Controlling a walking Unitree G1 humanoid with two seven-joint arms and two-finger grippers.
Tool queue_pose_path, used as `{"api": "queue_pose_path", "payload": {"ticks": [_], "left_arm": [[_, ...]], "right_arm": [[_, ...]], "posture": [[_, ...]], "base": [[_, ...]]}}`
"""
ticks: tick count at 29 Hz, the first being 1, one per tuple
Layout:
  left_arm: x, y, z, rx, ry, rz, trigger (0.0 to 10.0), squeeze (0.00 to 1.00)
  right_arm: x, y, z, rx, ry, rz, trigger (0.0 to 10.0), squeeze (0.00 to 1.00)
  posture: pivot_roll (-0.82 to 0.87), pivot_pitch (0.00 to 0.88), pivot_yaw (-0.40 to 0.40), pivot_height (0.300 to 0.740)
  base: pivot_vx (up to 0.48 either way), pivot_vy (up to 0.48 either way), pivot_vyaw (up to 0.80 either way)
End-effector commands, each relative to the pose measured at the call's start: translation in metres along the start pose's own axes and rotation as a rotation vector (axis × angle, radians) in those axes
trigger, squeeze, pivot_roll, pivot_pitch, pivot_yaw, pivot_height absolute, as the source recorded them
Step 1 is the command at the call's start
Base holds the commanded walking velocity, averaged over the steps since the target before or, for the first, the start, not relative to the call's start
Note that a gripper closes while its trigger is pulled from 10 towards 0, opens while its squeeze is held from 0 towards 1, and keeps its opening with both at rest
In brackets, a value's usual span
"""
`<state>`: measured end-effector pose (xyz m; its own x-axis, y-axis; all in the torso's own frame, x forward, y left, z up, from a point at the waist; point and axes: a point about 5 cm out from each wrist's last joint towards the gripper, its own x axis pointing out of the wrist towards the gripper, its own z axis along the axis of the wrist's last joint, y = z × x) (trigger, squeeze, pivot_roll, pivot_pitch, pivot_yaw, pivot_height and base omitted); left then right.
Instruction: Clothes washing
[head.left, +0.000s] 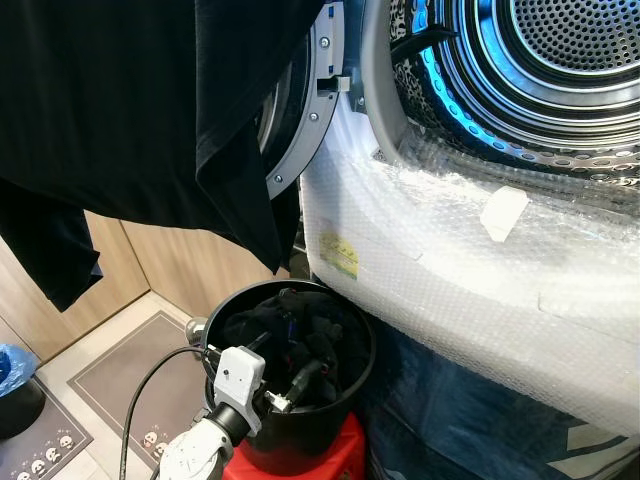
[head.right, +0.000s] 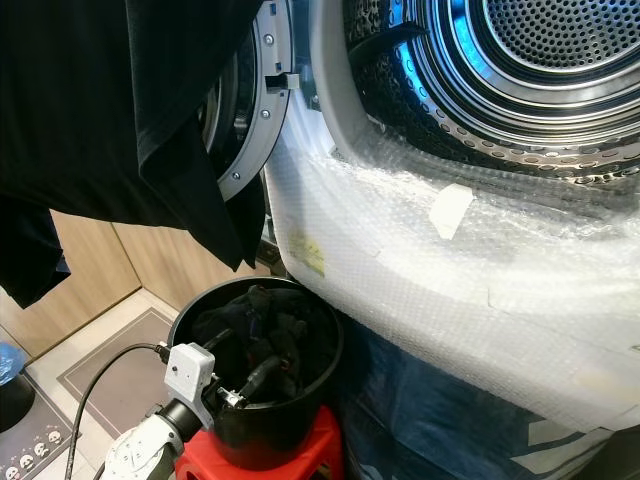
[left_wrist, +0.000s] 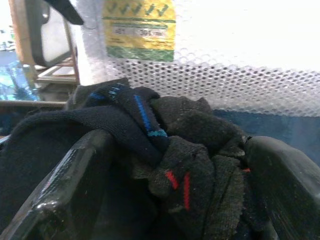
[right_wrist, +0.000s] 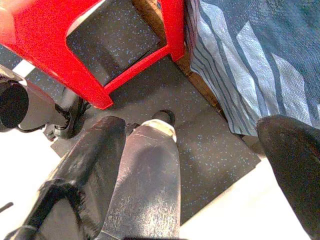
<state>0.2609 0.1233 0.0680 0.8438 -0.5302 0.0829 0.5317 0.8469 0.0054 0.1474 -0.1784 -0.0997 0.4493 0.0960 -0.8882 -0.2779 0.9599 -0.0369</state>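
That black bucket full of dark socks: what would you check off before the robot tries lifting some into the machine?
1. Left gripper in place: ok, down in the black bucket with its fingers open either side of the dark socks.
2. Grip closed on the socks: not ok, the fingers are not yet shut.
3. Washer door: ok, open, with the drum exposed.
4. Path upward: not ok, a black garment hangs above the bucket beside the opening.
5. Bucket steady: ok, standing upright on the red stool.
6. Right gripper: ok, idle, open and pointing at the floor beside the stool.
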Motion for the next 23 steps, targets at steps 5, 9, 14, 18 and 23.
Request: {"api": "queue_pose_path", "payload": {"ticks": [5,9,14,18,23], "left_arm": [[0.003,0.007,-0.005,-0.012,0.048,-0.043,10.0,0.0],[0.003,0.012,-0.007,-0.047,0.063,-0.038,10.0,0.0],[0.0,0.019,-0.014,-0.099,0.093,-0.019,0.0,0.0],[0.004,0.018,-0.013,-0.1,0.095,-0.055,0.0,0.0],[0.007,0.019,-0.012,-0.104,0.091,-0.065,0.0,0.0]], "right_arm": [[0.0,0.001,-0.002,-0.009,0.012,-0.003,10.0,0.0],[0.0,0.001,-0.002,-0.007,0.011,-0.005,10.0,0.0],[0.0,0.0,-0.002,-0.003,0.01,-0.009,10.0,0.0],[0.0,0.0,-0.002,-0.012,0.01,-0.01,10.0,0.0],[0.0,-0.001,-0.002,-0.009,0.009,-0.014,10.0,0.0]], "posture": [[0.02,0.0,0.012,0.74],[0.01,0.0,0.014,0.74],[0.01,0.0,0.012,0.74],[0.01,0.0,0.01,0.74],[0.0,0.0,0.011,0.74]], "base": [[0.0,0.0,0.0],[0.0,0.0,0.0],[0.0,0.0,0.0],[0.0,0.0,0.0],[0.0,0.0,0.0]]}}
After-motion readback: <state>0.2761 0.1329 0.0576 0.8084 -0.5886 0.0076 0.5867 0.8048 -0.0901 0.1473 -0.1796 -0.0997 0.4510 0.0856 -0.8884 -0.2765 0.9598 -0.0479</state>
